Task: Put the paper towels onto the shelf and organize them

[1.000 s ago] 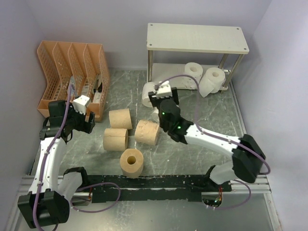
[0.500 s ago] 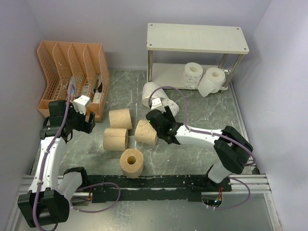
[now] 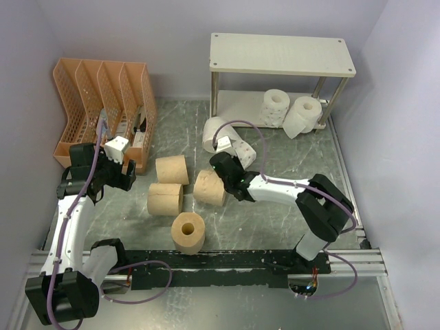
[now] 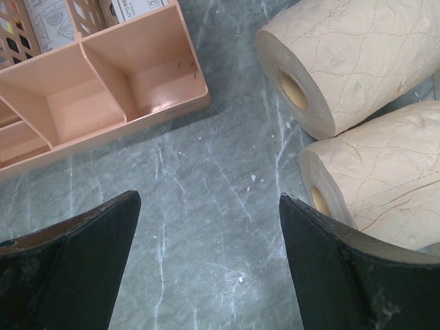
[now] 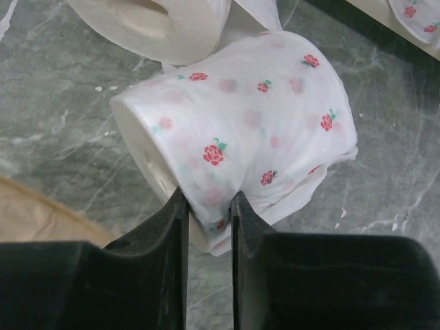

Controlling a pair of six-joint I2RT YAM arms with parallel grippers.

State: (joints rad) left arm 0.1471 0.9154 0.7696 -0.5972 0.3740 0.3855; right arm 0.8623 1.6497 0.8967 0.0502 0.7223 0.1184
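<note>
Currently on the pick step for roll three. The right gripper (image 5: 208, 206) is pinched nearly shut on the near wall of the flowered roll (image 5: 261, 124), with a fold of paper squeezed between the fingers. That roll looks to be lying on its side on the table (image 5: 62, 124), just in front of the shelf (image 3: 282, 55) and right beside a plain white roll (image 5: 165, 24). I can't tell whether the two touch.

The left gripper (image 4: 206, 227) is spread wide and holds nothing. It hangs over bare table between the orange organizer (image 4: 124, 82) and two of the tan rolls (image 4: 357, 62).

- Shelf: two white rolls (image 3: 275, 108) on the lower board, right half. Top board is bare.
- Table: four tan rolls left of centre, plus the two white ones by the shelf.

I'd say roughly a quarter done.

Next move:
- Turn the roll on the table, then let go of it there.
- Later, set it on the lower board left of the pair, or on the top board.

Risk: the grip is on soft paper only, so it could unwind or slip. The loose tail may also drag the neighbour.
</note>
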